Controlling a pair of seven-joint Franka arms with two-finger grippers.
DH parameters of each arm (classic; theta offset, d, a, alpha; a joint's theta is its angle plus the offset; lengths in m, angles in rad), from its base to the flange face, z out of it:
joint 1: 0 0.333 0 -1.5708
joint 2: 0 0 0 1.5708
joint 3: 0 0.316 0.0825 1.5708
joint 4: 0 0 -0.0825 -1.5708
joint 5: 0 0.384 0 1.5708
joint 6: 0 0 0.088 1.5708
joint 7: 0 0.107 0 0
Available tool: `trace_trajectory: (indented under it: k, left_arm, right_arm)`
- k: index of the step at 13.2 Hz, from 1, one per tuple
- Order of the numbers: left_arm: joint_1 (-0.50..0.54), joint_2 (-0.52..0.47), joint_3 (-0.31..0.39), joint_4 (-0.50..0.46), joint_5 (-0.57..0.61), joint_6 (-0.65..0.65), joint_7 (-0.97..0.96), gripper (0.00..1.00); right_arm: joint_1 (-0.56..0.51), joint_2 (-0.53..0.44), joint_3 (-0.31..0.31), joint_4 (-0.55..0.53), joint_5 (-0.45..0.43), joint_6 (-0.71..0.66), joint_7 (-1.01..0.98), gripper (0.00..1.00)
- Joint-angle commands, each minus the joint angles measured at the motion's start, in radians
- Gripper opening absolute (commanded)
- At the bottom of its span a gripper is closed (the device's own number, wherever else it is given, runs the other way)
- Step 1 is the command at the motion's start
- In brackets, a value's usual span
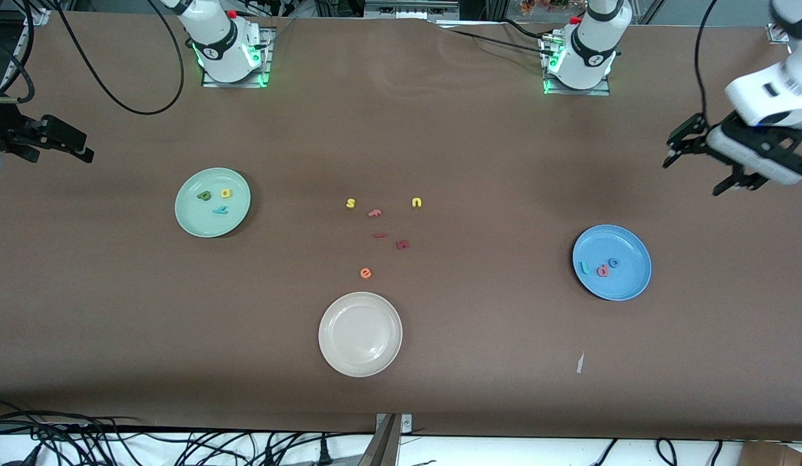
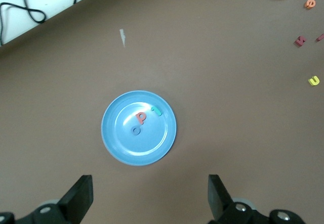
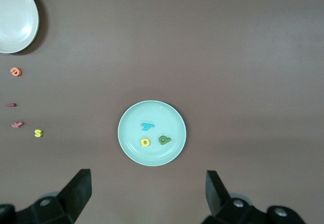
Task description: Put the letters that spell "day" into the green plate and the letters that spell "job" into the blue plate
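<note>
Looking down, we see d, a, y (image 1: pixel 214 200) lying in the green plate (image 1: pixel 192 217) and j, o, b (image 1: pixel 600 267) in the blue plate (image 1: pixel 627 285). Our left gripper (image 1: pixel 698 165) and right gripper (image 1: pixel 77 147) hang at their own table ends, jaws apart and empty.

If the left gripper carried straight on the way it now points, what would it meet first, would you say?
Most likely the blue plate: the left gripper, open and empty, looks straight down at it with nothing between. Depth is hard to judge, so it may land on bare table beside the rim.
</note>
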State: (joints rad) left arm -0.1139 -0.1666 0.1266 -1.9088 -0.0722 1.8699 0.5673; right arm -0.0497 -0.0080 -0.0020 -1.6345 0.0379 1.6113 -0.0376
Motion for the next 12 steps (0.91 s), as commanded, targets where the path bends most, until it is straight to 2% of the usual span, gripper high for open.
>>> trace_trajectory:
  k: [1, 4, 6, 9, 12]
  left_arm:
    - [-0.007, 0.03, -0.022, 0.187, 0.077, -0.208, -0.154, 1.0]
    - [-0.01, 0.035, -0.027, 0.283, 0.063, -0.351, -0.413, 1.0]
    - [-0.016, 0.042, -0.082, 0.281, 0.069, -0.365, -0.57, 1.0]
    - [-0.013, 0.059, -0.085, 0.292, 0.06, -0.374, -0.612, 1.0]
    - [-0.016, 0.162, -0.085, 0.419, 0.061, -0.409, -0.613, 1.0]
  right_arm:
    - [-0.006, -0.013, 0.004, 0.002, -0.018, -0.016, -0.013, 1.0]
    - [-0.004, -0.015, 0.007, 0.002, -0.019, -0.016, -0.013, 1.0]
    - [-0.004, -0.015, 0.008, 0.001, -0.019, -0.017, -0.013, 1.0]
    - [-0.004, -0.015, 0.008, 0.001, -0.019, -0.016, -0.013, 1.0]
    - [-0.004, -0.017, 0.01, 0.001, -0.021, -0.017, -0.013, 1.0]
